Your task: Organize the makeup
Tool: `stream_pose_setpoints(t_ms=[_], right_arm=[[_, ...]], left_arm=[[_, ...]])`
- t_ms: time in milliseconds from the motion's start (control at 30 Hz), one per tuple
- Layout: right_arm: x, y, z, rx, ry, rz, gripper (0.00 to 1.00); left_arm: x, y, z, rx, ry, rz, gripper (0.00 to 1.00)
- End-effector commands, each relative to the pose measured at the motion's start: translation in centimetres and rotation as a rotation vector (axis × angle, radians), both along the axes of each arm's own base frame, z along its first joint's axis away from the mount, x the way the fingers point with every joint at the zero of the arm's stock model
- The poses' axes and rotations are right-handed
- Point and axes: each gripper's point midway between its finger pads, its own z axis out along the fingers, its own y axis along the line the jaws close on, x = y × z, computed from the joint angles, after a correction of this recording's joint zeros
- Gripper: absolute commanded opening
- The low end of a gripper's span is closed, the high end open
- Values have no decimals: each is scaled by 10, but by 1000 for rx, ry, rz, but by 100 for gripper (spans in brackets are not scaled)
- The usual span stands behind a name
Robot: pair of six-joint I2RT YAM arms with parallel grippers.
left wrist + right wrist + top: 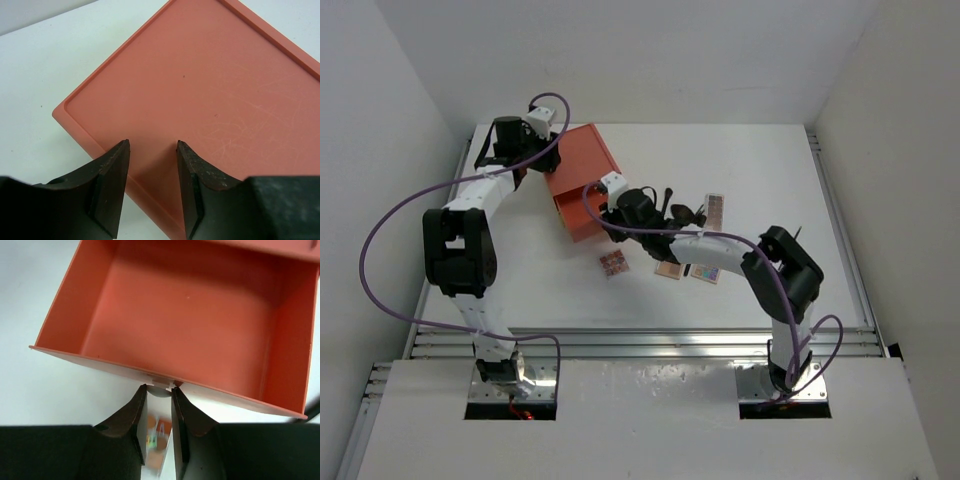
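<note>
Plastic of a matt orange-red colour is seen in both wrist views. The drawer box (582,165) is a flat-topped rectangular case, and its top (210,90) is bordered by a thin raised rim and marked by fine pale scratches. The left gripper (152,145) is placed over one corner of this top. Its dark, rough-faced fingers (112,175) are held partly apart, the lid surface, its rim and a bit of the white table are seen in the gap, and nothing is grasped between them. Whether the tips are pressed on the lid cannot be told. The drawer (190,305) is drawn out of the box toward the right arm. It is a shallow tray with thin smooth walls and a bare floor. At the middle of its front wall a small pale pull tab (162,381) is clamped by the right gripper (159,387), whose jaws are brought nearly together on it. The makeup is laid on the white table (770,170), all of it outside the box. A small square palette (613,263) with reddish pans is found near the drawer front. A pinkish palette (669,268) and a multicoloured palette (705,270) are set side by side close to the right forearm. The long rectangular palette (715,212) is placed farther back, and the thin black brushes (682,212) are gathered just beside it.
</note>
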Motion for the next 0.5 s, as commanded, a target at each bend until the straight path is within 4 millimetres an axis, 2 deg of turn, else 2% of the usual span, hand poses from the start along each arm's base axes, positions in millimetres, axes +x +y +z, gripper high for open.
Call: stream_pose_setpoints(t_ms=[0,67,100,200,233,267,300,333,367,400,433,467], right_arm=[[-23,-1,14,17,-14,66,0],[-26,-1,11,17,-4,75,0],[-25,1,12,19,-4,77,4],[-22,6,16,26,-3,82,27],[-24,7,18,27,3,98,41],[-27,8,17,20,12,109,41],[-27,8,27,29,-1,119,52],[-32,5,25,8,13,130,56],[-33,2,34,14,4,133,64],[-36,0,45,17,-14,150,69],[-42,-5,43,-10,15,153,73],[-45,-9,55,-6,4,159,76]], left_arm=[[-3,-5,-26,-11,86,2,49],[-3,-5,-26,-11,86,2,49],[-3,-5,-26,-11,86,2,49],[-3,-5,-26,-4,83,-3,50],[-3,-5,-26,-4,83,-3,50],[-3,-5,-26,-4,83,-3,51],[0,-5,-21,-4,71,-3,51],[-2,-5,-23,-4,81,-3,51],[1,-5,-17,-4,69,-3,52],[2,-5,-13,-4,65,-3,52],[4,-5,-9,-4,56,-3,53],[5,-5,-6,-4,54,-3,53]])
